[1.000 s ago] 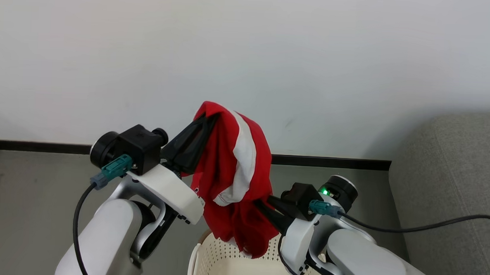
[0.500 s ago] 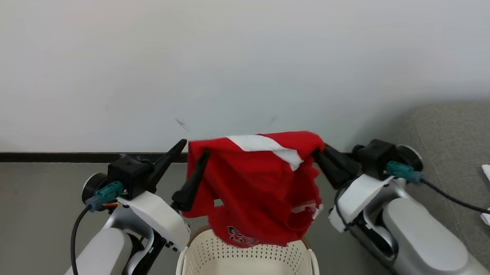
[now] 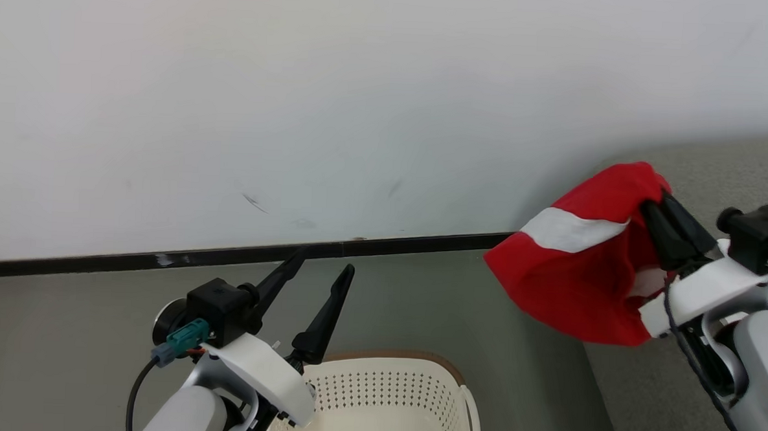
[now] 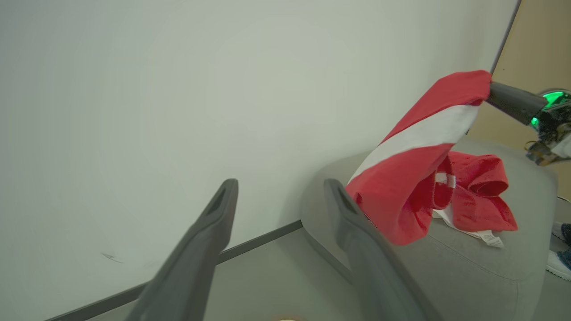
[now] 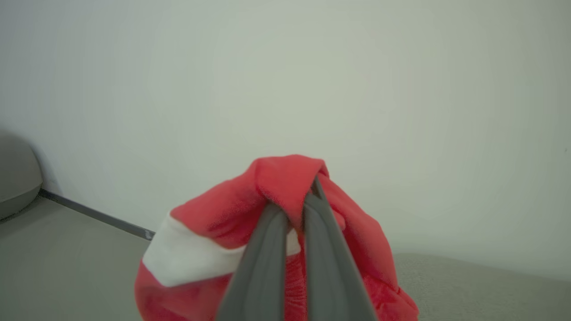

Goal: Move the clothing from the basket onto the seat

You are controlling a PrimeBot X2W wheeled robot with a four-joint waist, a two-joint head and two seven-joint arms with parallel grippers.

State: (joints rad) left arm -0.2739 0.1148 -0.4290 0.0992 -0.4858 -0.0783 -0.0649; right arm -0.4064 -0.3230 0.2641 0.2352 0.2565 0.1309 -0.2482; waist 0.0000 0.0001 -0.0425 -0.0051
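My right gripper (image 3: 651,202) is shut on a red piece of clothing (image 3: 572,275) with a white band, which hangs in the air at the left edge of the grey seat (image 3: 710,168). In the right wrist view the shut fingers (image 5: 273,232) pinch a fold of the clothing (image 5: 285,176). My left gripper (image 3: 325,262) stands open and holds nothing, above the back rim of the cream basket (image 3: 410,360). From the left wrist, the open gripper (image 4: 280,185) looks toward the hanging clothing (image 4: 410,187). A second red piece (image 4: 484,196) with a white label lies on the seat (image 4: 482,272).
A white wall with a dark baseboard (image 3: 162,257) runs close behind the basket. Grey floor (image 3: 61,344) lies to the left. The seat's rounded corner (image 4: 321,209) stands near the wall. A tan panel (image 4: 535,44) rises beyond the seat.
The left gripper has opened and let go of the clothing. The right gripper has carried it to the right, to the seat's edge. The head camera has also shifted.
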